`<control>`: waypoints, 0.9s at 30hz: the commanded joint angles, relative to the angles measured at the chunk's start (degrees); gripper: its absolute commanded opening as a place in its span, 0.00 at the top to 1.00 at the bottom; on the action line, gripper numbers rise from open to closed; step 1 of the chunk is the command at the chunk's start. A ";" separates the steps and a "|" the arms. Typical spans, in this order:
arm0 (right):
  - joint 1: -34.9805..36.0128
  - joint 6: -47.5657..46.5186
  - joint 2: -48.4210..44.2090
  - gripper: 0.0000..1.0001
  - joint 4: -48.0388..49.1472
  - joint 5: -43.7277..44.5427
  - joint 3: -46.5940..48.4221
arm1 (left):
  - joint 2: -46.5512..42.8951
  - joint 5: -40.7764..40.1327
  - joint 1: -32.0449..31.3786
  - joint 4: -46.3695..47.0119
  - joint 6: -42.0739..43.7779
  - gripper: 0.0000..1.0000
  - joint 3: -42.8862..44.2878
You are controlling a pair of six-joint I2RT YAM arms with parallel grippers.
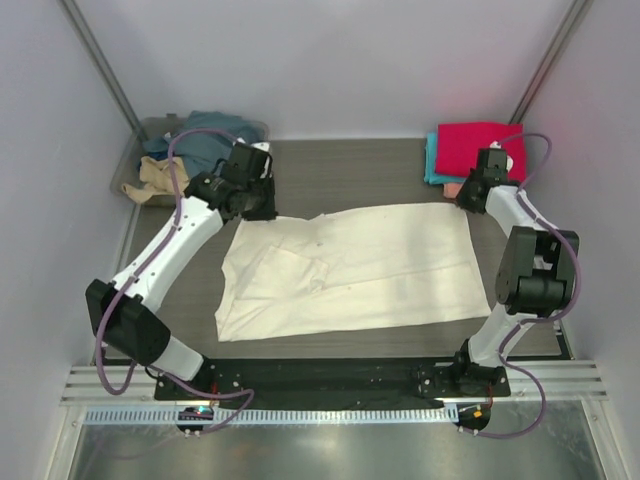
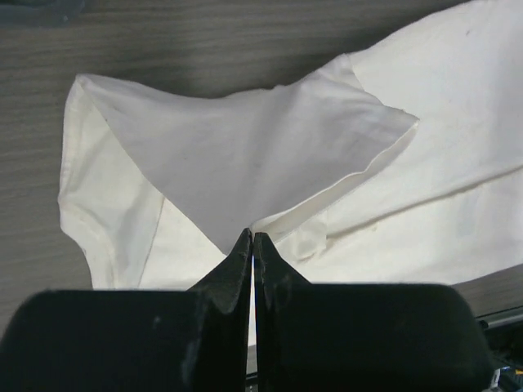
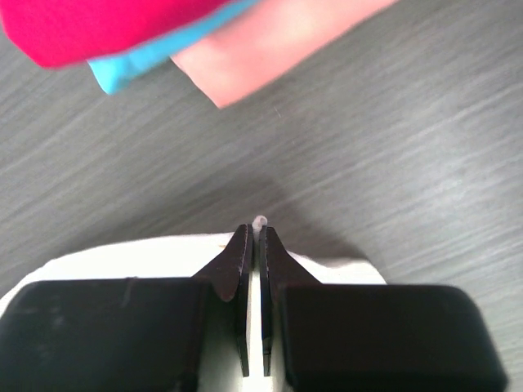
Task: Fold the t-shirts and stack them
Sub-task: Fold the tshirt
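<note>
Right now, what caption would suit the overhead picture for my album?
Left tool and right tool pinch a cream t-shirt by its far corners on a table.

Just beyond the right claw (image 3: 253,234), bare counter (image 3: 392,163) lies open; the folded stack (image 3: 82,33) (three shirts) blocks farther ahead.

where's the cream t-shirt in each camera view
Top external: cream t-shirt spread flat mid-table.
Left wrist: fills most of the frame, a flap folded over.
Right wrist: only a strip along the bottom edge.
Shared landmark: the grey wood-grain table.
</note>
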 commanded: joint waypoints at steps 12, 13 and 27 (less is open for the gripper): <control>-0.73 0.21 -5.30 0.99 0.47 2.01 -4.19 | -17.51 -4.38 -10.40 -5.37 -10.06 1.00 -14.85; -0.91 0.04 -5.56 0.99 0.47 2.02 -4.28 | -18.30 -4.55 -10.85 -5.63 -11.11 1.00 -15.90; -1.70 0.04 -8.46 0.99 0.30 1.93 -8.23 | -31.14 -4.56 -13.66 -8.62 -18.67 1.00 -26.28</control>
